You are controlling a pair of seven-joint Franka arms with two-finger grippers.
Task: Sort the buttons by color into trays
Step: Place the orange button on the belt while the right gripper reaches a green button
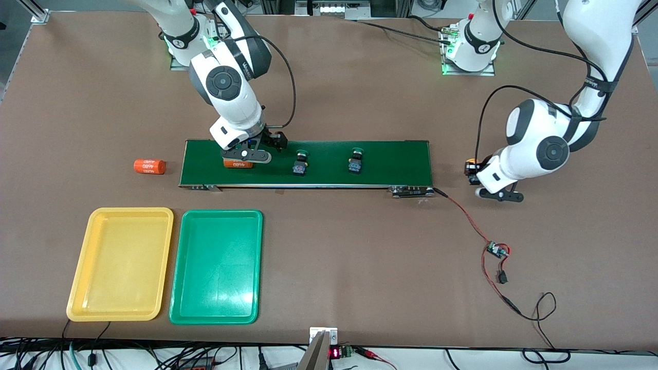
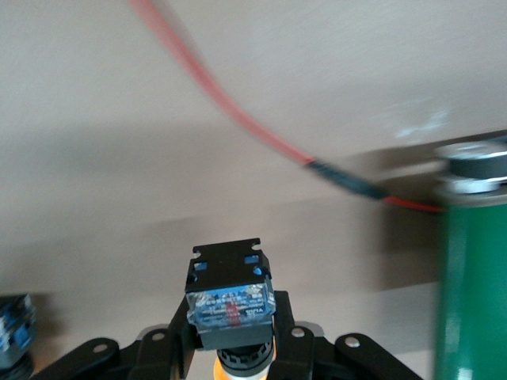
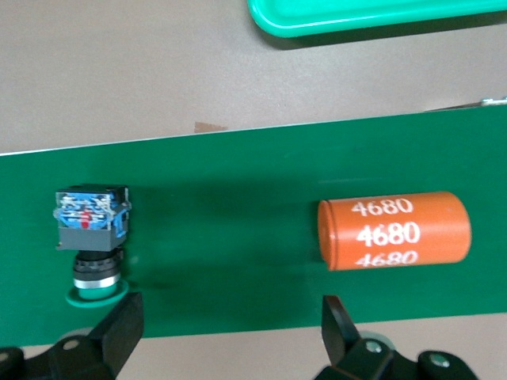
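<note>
Two green-capped buttons [image 1: 300, 162] [image 1: 355, 160] lie on the dark green conveyor belt [image 1: 390, 162]. Off the belt's end toward the left arm, my left gripper [image 1: 471, 172] [image 2: 231, 336] is shut on a button [image 2: 230, 297] with a yellow-orange cap, low over the table. Part of another blue-bodied button [image 2: 14, 332] lies on the table close by; its cap is hidden. My right gripper [image 1: 270, 142] [image 3: 230, 328] stands open over the belt, between an orange cylinder [image 3: 394, 231] and a green button [image 3: 91, 237], holding nothing. The yellow tray [image 1: 131, 210] and green tray [image 1: 221, 212] are empty, nearer the front camera.
One orange cylinder [image 1: 238, 164] lies on the belt under the right hand, another [image 1: 149, 166] on the table past the belt's end. A red and black wire [image 1: 465, 216] runs from the belt to a small circuit board [image 1: 496, 250].
</note>
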